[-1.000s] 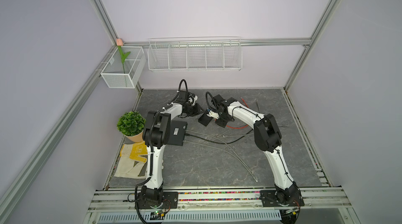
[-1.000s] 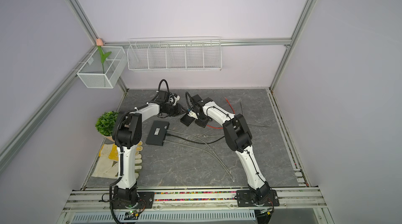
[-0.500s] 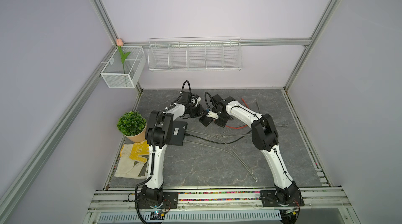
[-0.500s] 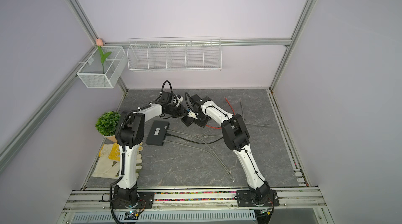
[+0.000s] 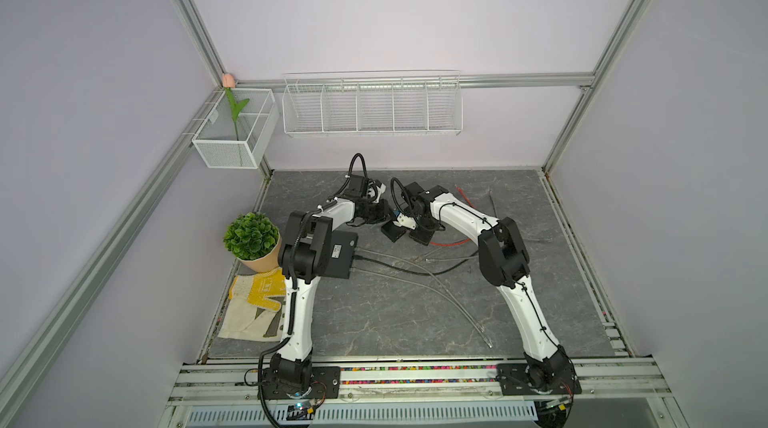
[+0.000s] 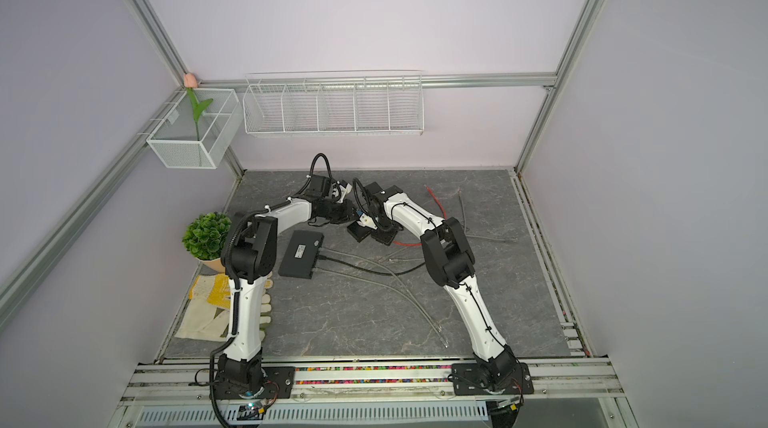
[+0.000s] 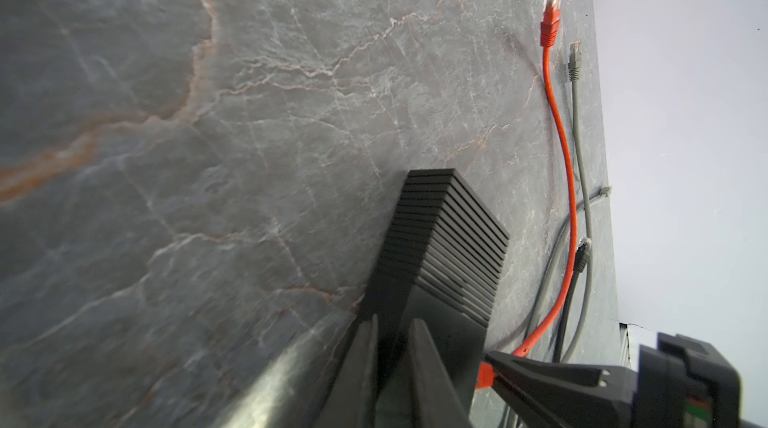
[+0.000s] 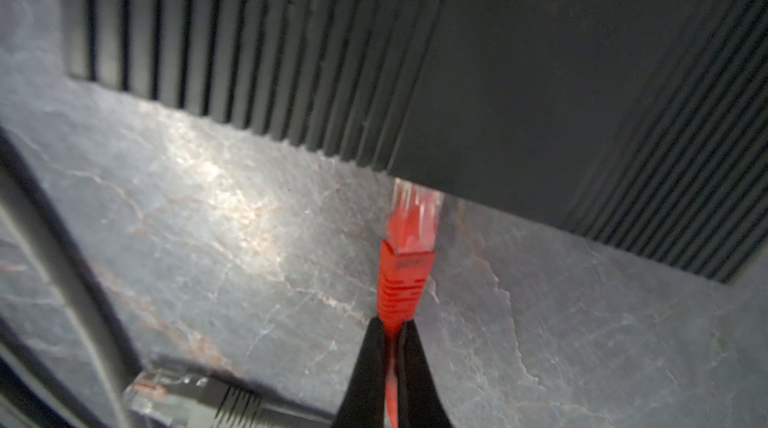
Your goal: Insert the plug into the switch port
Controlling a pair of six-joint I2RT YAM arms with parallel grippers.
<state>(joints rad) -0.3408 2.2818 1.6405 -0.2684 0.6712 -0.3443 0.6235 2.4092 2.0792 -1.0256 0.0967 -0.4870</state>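
In the right wrist view our right gripper (image 8: 392,324) has its jaws drawn tight on the orange cable (image 8: 390,388) just behind the boot of the plug (image 8: 409,247). The plug points straight out ahead of the fingertips, its clear tip up against the near edge of the black ribbed switch (image 8: 519,73). That face of the switch is turned away from us, so we cannot tell whether the tip sits in a port or only touches the casing. Off to one side of this gripper, behind its fingertips, a grey plug (image 8: 187,397) lies loose on the grey stone-patterned tabletop (image 8: 208,218).

In the left wrist view our left gripper (image 7: 394,322) is almost closed. Its two fingers (image 7: 363,363) pinch the near edge of the switch (image 7: 453,235), which stands on the tabletop just ahead of them. The right gripper sits beside the switch, close to the left one. Beyond it the orange cable trails away across the tabletop, a grey cable (image 7: 579,135) running close beside it.
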